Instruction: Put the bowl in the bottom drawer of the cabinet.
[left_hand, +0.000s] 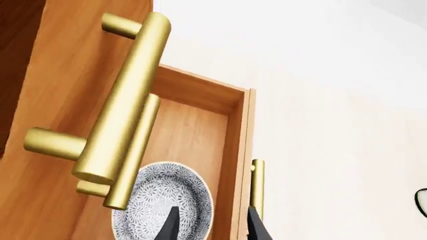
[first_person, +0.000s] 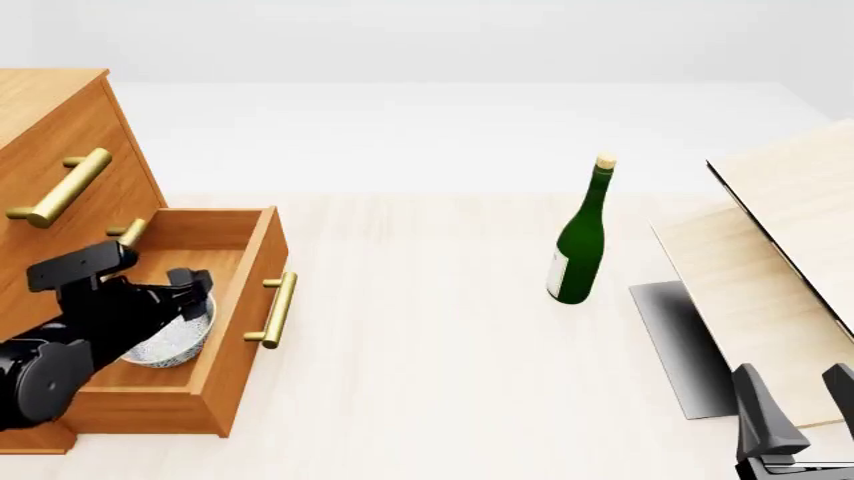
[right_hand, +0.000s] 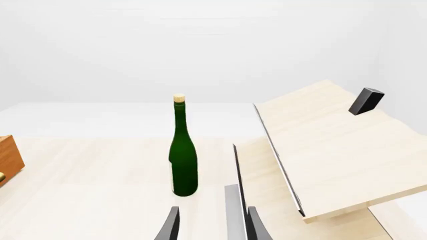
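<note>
Room: plain pale grey-white backdrop, no features.

Surface: wide pale wood-grain table (first_person: 441, 350), light cream, filling most of the front view; its far edge meets the white floor beyond.

Left side of table: tall orange-brown wooden cabinet (first_person: 54, 130) with brass bar handles on its fronts. Its bottom drawer (first_person: 240, 300), a deep orange-brown wooden box, stands pulled out toward the table's middle; brass bar handle (first_person: 278, 310) on its front.

Right side of table: pale wood panel structure (first_person: 787, 240), slanted boards running off the right edge, with a grey flat plate (first_person: 681, 350) lying at its base. In the right wrist view a small dark block (right_hand: 365, 101) sits on the upper panel.

Middle, toward the far edge: dark green glass bottle (first_person: 579, 240), upright, cork-coloured cap, pale label, well apart from cabinet and panels.

Small round speckled white-grey bowl (first_person: 171, 340): inside the open bottom drawer, resting on its floor, near the front wall.

Left gripper (left_hand: 210, 227): black, reaching down into the drawer over the bowl, fingers parted, one over the bowl's rim and the other near the drawer front; grasping nothing.

Right gripper (first_person: 790, 405): at the near right corner, fingers spread, empty.
</note>
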